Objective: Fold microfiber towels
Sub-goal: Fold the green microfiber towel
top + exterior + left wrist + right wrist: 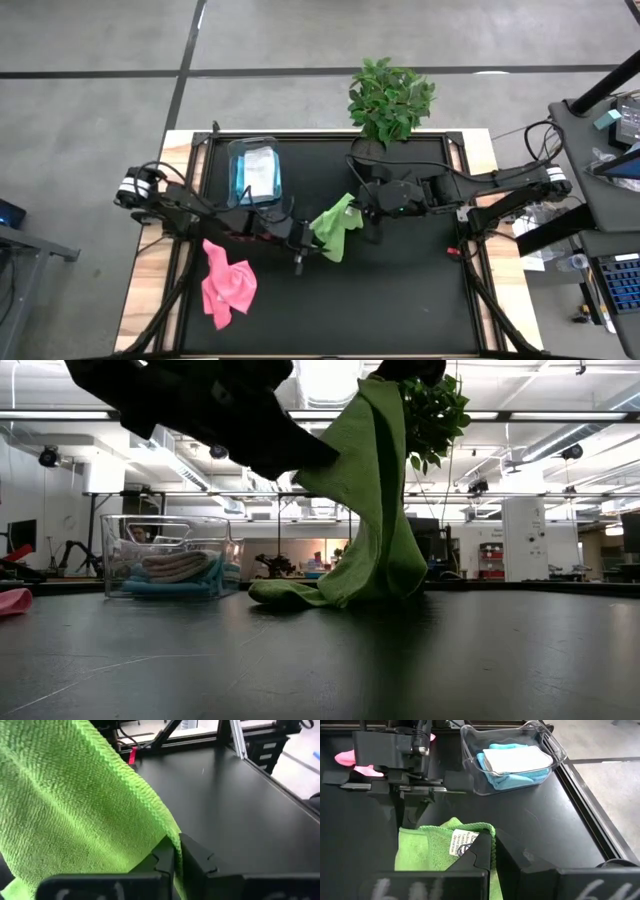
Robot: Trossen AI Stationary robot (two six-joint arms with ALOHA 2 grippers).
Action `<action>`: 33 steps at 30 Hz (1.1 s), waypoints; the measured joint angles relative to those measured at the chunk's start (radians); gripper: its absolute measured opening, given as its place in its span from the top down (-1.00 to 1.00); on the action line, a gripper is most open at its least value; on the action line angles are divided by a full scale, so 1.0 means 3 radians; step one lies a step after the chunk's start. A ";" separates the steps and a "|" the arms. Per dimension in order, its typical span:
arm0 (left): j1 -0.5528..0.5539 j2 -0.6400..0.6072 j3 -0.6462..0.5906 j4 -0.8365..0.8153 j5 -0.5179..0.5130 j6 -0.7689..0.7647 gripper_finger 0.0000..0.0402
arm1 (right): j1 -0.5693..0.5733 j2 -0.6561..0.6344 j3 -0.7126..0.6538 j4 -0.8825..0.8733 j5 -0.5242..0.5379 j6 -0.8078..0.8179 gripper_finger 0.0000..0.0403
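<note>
A lime green microfiber towel hangs near the table's middle between my two grippers, and its lower end lies on the black table. My right gripper is shut on its top, by the white label. My left gripper is shut on its side edge lower down and reaches in from the table's left. A pink towel lies crumpled on the table at the near left. Folded light blue and white towels rest in a clear bin. My left gripper pinches the green towel's hanging side edge between its two fingers, coming nearly level from the table's left. The cloth slants up from there toward the other gripper and is fairly straight. My right gripper pinches the towel's top corner by the white label between its two fingers, coming from the table's right and slanting down. The towel hangs below the gripper, with its lower end on the table.
The clear bin stands at the far left of the table, and a green potted plant stands at the far edge. Bare black tabletop stretches to the near right. Wooden rails border the mat.
</note>
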 joint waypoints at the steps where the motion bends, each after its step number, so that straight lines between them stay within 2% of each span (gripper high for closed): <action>1: 0.0000 -0.0026 0.0000 -0.0023 -0.0003 0.0010 0.99 | 0.0000 0.0000 0.0000 -0.0009 0.0000 0.0002 0.96; 5: 0.0001 -0.0284 0.0021 -0.0243 -0.0008 0.0012 1.00 | 0.0029 -0.0023 0.0000 -0.0079 -0.0011 0.0023 0.96; 9: -0.0006 -0.0653 0.0164 -0.0771 -0.0012 -0.0002 1.00 | 0.0097 -0.0088 0.0060 -0.0242 -0.0098 0.0062 0.96; 17: -0.0060 -0.1281 0.0696 -0.1648 -0.0012 -0.0005 1.00 | 0.0257 -0.0108 0.0534 -0.0844 -0.0722 0.0122 0.96; 20: -0.0067 -0.1358 0.0888 -0.1793 -0.0010 -0.0090 1.00 | 0.0309 -0.0108 0.0743 -0.1077 -0.0982 0.0103 0.96; 24: -0.0072 -0.1372 0.1053 -0.1938 0.0036 -0.0395 1.00 | 0.0385 -0.0113 0.0927 -0.1287 -0.1157 0.0044 0.96; 28: -0.0072 -0.1330 0.1037 -0.2129 0.0101 -0.0695 1.00 | 0.0434 -0.0116 0.0888 -0.1361 -0.1179 -0.0028 0.96; 33: -0.0078 -0.1199 0.0962 -0.2267 0.0085 -0.0891 1.00 | 0.0439 -0.0059 0.0590 -0.1354 -0.1053 -0.0090 0.96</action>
